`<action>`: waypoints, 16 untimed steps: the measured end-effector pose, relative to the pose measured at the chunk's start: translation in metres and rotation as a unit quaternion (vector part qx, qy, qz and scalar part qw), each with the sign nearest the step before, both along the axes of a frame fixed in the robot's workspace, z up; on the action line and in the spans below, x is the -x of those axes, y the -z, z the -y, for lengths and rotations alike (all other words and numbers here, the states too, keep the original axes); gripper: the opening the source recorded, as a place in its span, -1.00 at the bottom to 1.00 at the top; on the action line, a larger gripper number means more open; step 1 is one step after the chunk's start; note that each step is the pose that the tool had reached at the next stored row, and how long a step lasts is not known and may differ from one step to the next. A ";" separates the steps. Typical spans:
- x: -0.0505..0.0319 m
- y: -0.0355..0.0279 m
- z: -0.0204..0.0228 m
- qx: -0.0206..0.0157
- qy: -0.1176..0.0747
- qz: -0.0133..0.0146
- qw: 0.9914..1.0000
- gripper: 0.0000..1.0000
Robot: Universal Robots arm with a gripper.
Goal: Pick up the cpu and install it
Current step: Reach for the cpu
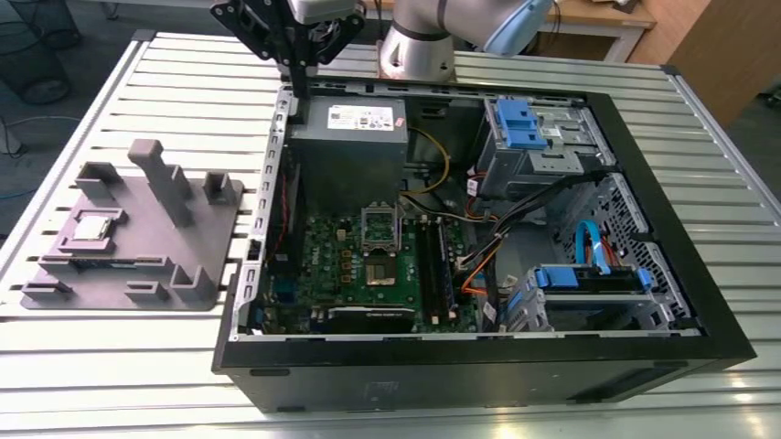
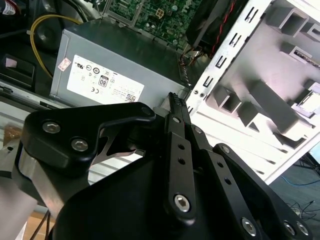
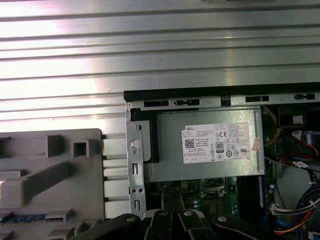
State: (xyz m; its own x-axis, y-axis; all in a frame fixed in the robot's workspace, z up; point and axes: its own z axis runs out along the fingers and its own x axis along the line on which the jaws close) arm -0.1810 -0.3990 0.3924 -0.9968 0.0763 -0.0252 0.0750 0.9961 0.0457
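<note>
Gripper [image 1: 296, 84] half out of frame, jaws together, empty; cpu [image 1: 95, 226] well apart on grey fixture [image 1: 110, 304]

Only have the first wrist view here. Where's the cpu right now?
Observer: In the exterior view the cpu lies flat on the grey tray, to the exterior view's left of the computer case.
Operator: Claw relative to it?
Observer: The claw hangs over the case's far edge, by the power supply, well apart from the cpu.
Operator: Anything close to the cpu on that tray?
Observer: A tall grey post stands upright just to the exterior view's right of it.
</note>
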 end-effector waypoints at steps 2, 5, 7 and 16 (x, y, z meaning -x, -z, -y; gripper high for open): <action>0.0024 0.0000 0.0000 0.000 0.000 0.000 1.000 -0.79; 0.0068 0.0001 0.0000 0.000 0.000 0.000 1.000 -0.79; 0.0101 0.0002 0.0000 0.000 0.000 0.000 1.000 -0.79; 0.0287 0.0002 0.0000 0.000 0.000 0.001 1.000 -0.79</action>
